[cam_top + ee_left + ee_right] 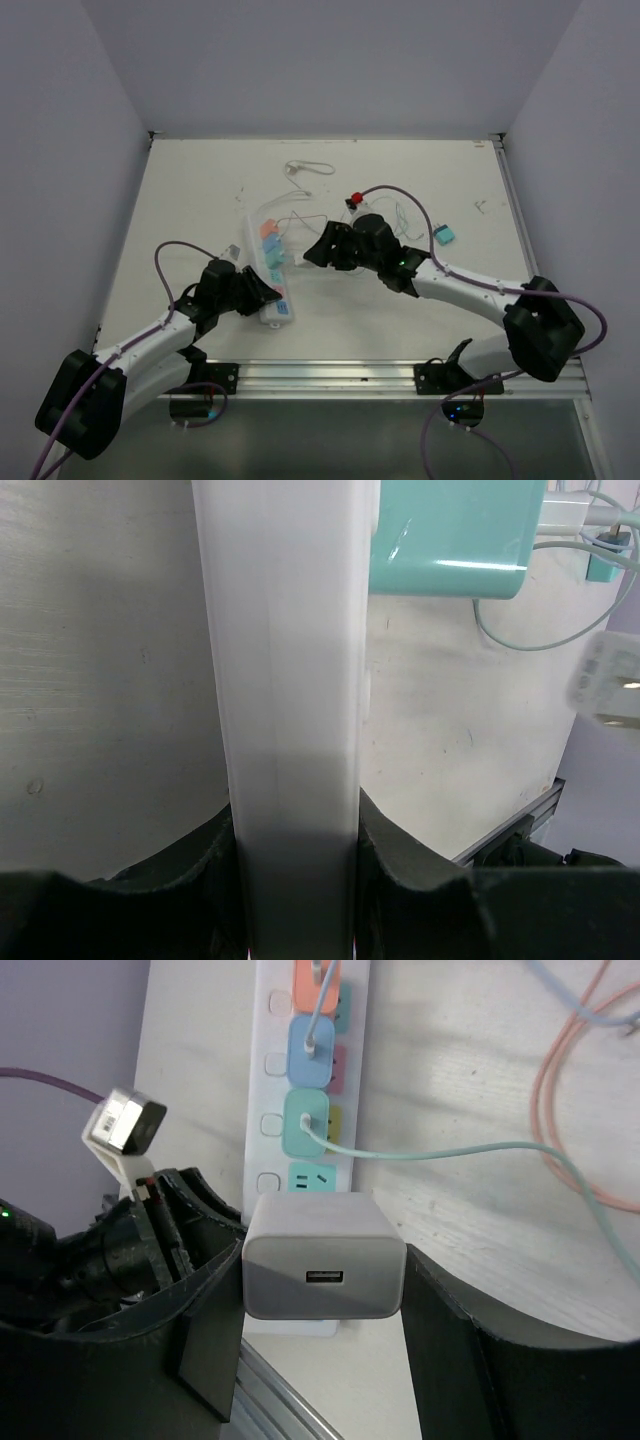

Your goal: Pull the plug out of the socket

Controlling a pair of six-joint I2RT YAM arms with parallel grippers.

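One socket holds three plugs, an orange plug, a blue plug and a teal plug, beside one white plug, one teal block far right, and two grippers, left gripper and right gripper.

Teal block lying right; white cable loop near far edge.

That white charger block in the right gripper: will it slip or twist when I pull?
Probably rigid: the white charger is a boxy hard shell. Its smooth sides may slip in the right gripper. The socket looks clamped by the left gripper, so it should not lift with it.
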